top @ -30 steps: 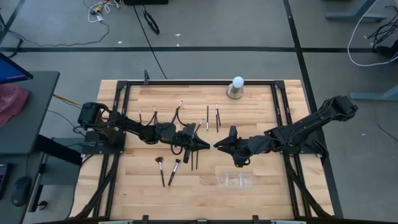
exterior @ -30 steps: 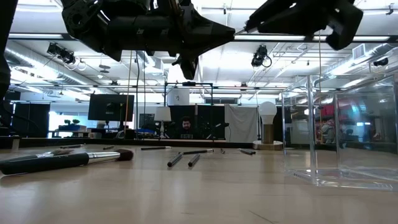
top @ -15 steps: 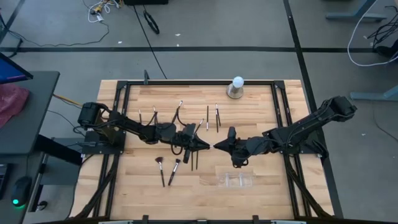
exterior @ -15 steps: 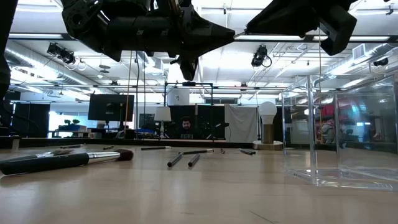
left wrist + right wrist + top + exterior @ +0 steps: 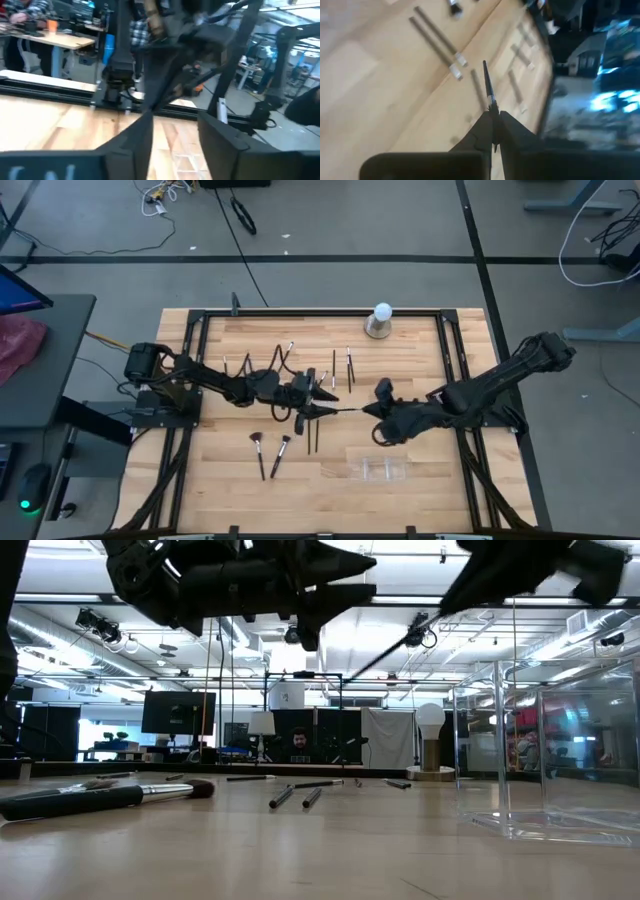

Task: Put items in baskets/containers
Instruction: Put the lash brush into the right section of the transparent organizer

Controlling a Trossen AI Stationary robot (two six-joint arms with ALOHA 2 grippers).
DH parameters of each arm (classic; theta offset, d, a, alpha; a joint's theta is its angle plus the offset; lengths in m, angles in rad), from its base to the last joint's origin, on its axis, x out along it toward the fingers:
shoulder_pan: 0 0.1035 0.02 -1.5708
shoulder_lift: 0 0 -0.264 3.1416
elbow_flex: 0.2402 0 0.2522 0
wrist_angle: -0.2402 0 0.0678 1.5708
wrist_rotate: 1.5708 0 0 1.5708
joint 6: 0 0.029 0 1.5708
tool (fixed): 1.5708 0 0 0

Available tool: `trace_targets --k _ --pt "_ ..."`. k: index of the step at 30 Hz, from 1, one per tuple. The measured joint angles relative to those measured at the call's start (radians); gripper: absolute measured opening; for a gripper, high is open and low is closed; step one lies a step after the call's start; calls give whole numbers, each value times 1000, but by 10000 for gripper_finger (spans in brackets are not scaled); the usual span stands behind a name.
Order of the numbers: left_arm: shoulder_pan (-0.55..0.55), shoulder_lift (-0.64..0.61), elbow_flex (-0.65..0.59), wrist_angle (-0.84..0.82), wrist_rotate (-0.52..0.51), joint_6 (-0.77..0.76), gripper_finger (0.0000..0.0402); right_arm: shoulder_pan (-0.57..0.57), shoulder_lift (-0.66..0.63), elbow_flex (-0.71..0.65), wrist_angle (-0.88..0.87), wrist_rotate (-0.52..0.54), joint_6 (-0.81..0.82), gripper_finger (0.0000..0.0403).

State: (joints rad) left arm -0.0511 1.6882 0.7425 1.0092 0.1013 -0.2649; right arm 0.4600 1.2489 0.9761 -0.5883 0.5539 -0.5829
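A slim dark makeup brush hangs in the air above the middle of the table, with my right gripper shut on one end. Its free end reaches to my left gripper, which stands open and points level at the right gripper. In the low view the brush slants down from the right gripper, beside the open left gripper. Several more brushes lie flat on the wood. The clear tray stands near the front edge. My right gripper pinches the brush between its two fingers near one end, right by a silvery band. The brush runs on along the fingers and sticks out ahead of them, slanting downward, lifted clear of the table. My left gripper: whether a finger touches the brush's free end I cannot tell.
A white ball on a grey round base stands at the far edge. Loose brushes lie behind the grippers, under them and at the front left. A black frame runs round the table. The tray rises at the low view's right.
My left gripper has opened and let go of the brush. My right gripper has drawn back toward the table's right edge, tipping its fingers downward. The brush has gone with it and now slants in the air.
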Motion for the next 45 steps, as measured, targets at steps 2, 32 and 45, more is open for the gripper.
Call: trace_targets --k 2,32,45 --pt "9 -1 0 -6 -1 2 188 26 -1 112 -220 -44 120 11" --pt "-54 -2 0 -125 -194 119 170 178 176 369 -710 -623 961 18" --pt "-54 -2 0 -126 -195 108 170 103 217 294 -537 -724 705 24"
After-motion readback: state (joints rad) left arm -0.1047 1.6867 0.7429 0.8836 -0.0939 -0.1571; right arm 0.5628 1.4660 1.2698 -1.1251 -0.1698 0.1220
